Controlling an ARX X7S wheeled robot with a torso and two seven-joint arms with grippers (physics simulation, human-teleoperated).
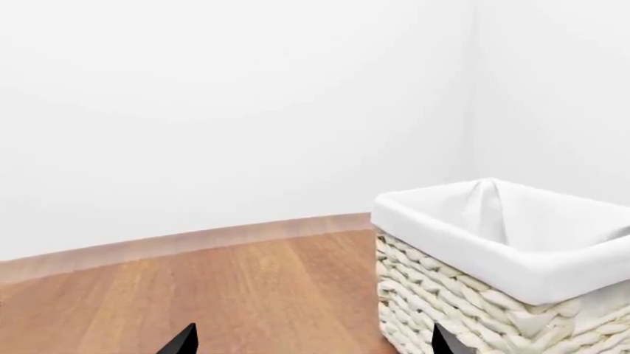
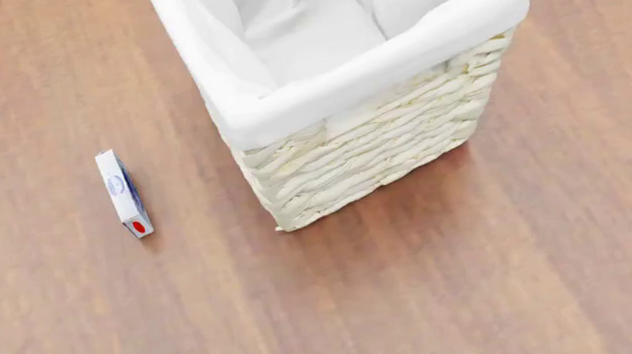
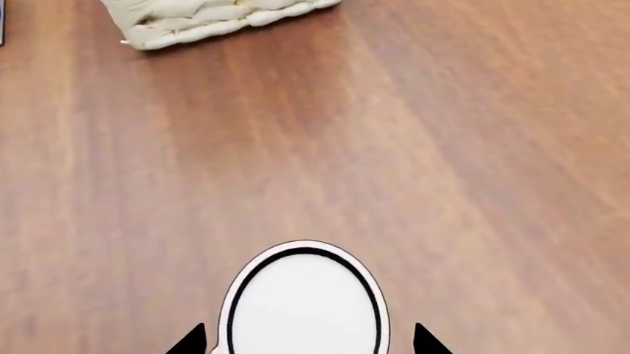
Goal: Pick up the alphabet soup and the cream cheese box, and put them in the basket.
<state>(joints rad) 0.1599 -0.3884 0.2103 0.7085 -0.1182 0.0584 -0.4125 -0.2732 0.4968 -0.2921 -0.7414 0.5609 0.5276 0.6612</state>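
Item one, soup can [image 3: 303, 302]: seen end-on as a white oval lid with a black ring, set between the two dark fingertips of the right tool [image 3: 305, 341], which is open around it, not yet gripping it; standing lid-up on the floor, so it can presumably go into the basket upright or nearly so. Item two, basket [image 3: 197, 18]: woven, cream-white, standing on the wooden floor [image 3: 394, 147] well ahead of the right tool and a little to its left; only the lower corner shows there. From the head view the basket [image 2: 374, 146] is open-topped, its white cloth liner folded over the rim, and nothing is seen inside. Item three, left tool [image 1: 313, 341]: fingertips spread wide, nothing between them, held level with the basket [image 1: 462, 310] just ahead and to one side, likely parked clear while the right arm works. Item four, cream cheese box [image 2: 121, 191]: lying on its thin edge on the floor, red spot toward the robot, near the basket's left side but apart from it, not yet picked up.
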